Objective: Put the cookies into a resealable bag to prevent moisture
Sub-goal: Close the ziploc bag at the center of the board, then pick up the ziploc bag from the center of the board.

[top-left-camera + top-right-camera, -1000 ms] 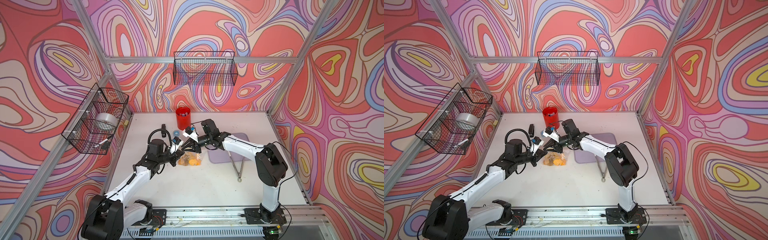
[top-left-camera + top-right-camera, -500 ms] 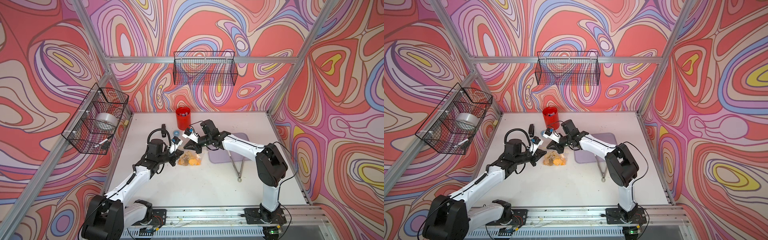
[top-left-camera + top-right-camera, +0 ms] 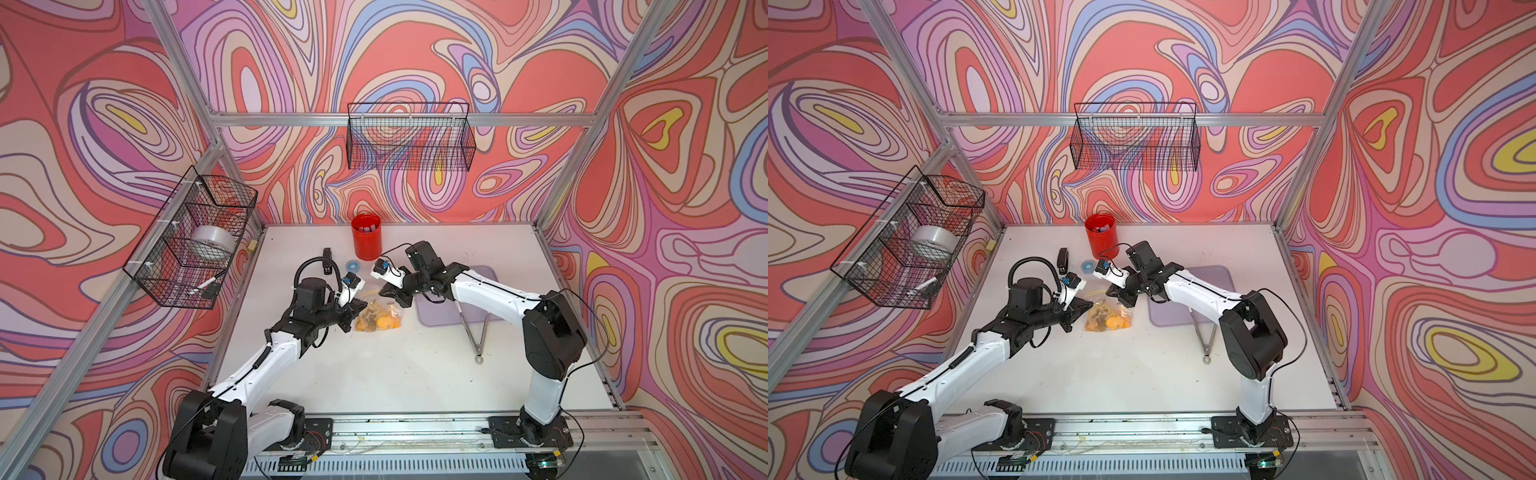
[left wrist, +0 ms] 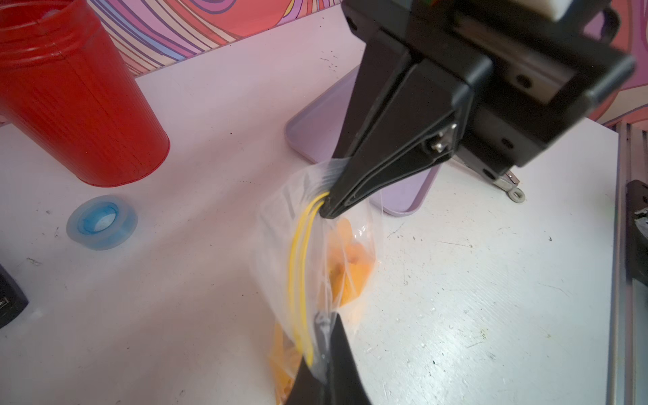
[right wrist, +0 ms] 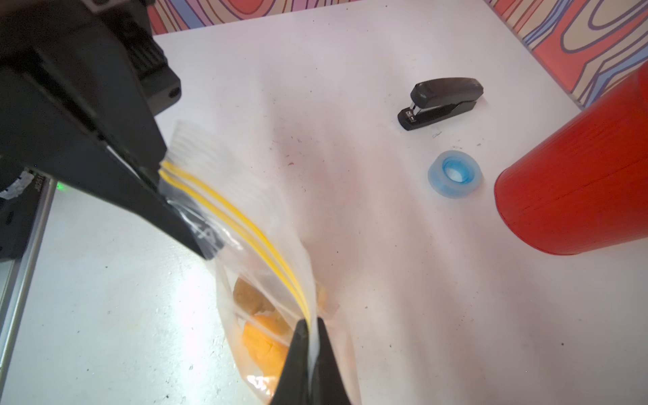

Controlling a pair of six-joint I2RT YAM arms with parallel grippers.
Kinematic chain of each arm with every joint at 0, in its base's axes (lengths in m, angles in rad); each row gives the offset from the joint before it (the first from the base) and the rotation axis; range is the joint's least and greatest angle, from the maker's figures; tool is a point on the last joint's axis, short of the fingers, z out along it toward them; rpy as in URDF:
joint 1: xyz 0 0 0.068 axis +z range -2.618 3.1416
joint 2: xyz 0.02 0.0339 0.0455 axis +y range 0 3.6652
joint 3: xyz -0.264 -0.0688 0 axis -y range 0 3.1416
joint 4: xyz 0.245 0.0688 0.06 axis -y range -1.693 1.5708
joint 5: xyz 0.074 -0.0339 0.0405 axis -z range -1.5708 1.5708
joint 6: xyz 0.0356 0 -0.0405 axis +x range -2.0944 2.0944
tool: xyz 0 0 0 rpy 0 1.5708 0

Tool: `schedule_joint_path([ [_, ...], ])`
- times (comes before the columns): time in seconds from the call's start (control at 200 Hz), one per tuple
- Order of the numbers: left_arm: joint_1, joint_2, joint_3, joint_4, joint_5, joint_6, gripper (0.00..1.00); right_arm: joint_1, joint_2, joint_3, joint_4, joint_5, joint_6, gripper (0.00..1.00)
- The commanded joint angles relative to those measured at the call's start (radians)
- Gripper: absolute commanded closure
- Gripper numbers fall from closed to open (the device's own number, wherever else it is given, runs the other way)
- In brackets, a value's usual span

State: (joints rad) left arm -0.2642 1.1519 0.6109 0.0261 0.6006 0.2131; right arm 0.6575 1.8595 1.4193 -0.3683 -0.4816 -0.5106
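Clear resealable bag [image 3: 377,319] w/ cookies [image 5: 261,338] inside, bottom on table, near red cup [image 3: 366,239] on robot's side. L gripper [image 5: 207,250] clamps one end of yellow zip; R gripper [image 4: 328,210] nips other end. Label [image 5: 36,184] on L arm too blurred to read.

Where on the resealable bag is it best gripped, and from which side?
Likely best: grip the resealable bag at either end of its yellow zip strip, coming in along the strip: that lip is flat and thin for the jaws, while the cookies bulge lower down.
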Motion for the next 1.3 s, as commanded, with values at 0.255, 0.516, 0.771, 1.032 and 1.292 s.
schedule_joint_path([
  [0.255, 0.014, -0.011, 0.016, 0.018, -0.026, 0.021, 0.98, -0.086, -0.094, -0.061, -0.115, 0.167, -0.091, 0.78],
  [0.516, 0.014, 0.014, 0.037, 0.113, -0.055, 0.032, 0.36, -0.091, -0.100, -0.034, -0.133, 0.076, -0.133, 1.00],
  [0.771, 0.014, 0.165, 0.114, 0.226, 0.047, 0.008, 0.66, -0.091, -0.099, 0.007, -0.186, 0.052, -0.161, 1.00],
  [1.032, 0.005, 0.040, 0.189, -0.028, 0.122, 0.037, 1.00, -0.072, -0.219, 0.013, -0.264, -0.052, -0.137, 1.00],
  [1.292, -0.143, -0.372, 0.149, -0.437, -0.007, 0.088, 1.00, 0.011, -0.443, -0.083, -0.372, -0.159, -0.038, 1.00],
])
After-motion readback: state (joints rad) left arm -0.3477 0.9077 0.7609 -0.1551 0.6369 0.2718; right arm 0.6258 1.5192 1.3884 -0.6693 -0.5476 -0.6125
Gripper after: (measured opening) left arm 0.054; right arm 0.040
